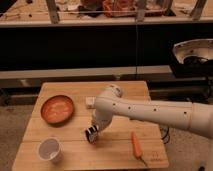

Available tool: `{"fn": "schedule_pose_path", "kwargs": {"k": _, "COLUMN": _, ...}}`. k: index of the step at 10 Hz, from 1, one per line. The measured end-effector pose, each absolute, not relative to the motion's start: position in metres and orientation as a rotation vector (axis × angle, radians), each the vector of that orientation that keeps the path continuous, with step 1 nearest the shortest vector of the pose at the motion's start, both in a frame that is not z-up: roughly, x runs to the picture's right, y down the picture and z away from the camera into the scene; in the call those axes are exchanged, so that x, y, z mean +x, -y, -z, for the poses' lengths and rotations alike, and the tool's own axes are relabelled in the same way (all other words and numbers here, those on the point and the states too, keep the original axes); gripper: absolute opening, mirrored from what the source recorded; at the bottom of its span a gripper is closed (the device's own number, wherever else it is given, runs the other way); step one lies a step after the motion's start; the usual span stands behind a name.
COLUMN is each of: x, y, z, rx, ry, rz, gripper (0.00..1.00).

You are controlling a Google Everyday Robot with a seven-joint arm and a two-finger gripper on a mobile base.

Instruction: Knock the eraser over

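Observation:
The eraser [91, 134] is a small black block with a white patch, standing on the wooden table [75, 155] near its middle front. My white arm reaches in from the right and bends down over the table. The gripper [95, 128] is at the arm's end, right above and against the eraser, so part of the eraser is hidden behind it.
An orange plate [57, 109] lies at the table's left. A white cup [49, 149] stands at the front left. A carrot [136, 145] lies at the front right. A small pale block [89, 102] sits behind the arm. A dark counter runs behind the table.

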State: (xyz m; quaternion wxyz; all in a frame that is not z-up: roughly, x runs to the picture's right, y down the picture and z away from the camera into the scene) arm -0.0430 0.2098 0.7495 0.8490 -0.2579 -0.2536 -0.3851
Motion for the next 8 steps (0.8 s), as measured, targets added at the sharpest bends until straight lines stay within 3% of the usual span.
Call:
{"fn": "schedule_pose_path", "kwargs": {"k": 2, "x": -0.046, "y": -0.211, "z": -0.748, "rx": -0.544, "ry": 0.541, "rz": 0.817, "gripper": 0.02}}
{"fn": "schedule_pose_path", "kwargs": {"k": 8, "x": -0.025, "y": -0.214, "z": -0.736, "rx": -0.560, "ry": 0.542, "rz": 0.805, "gripper": 0.00}}
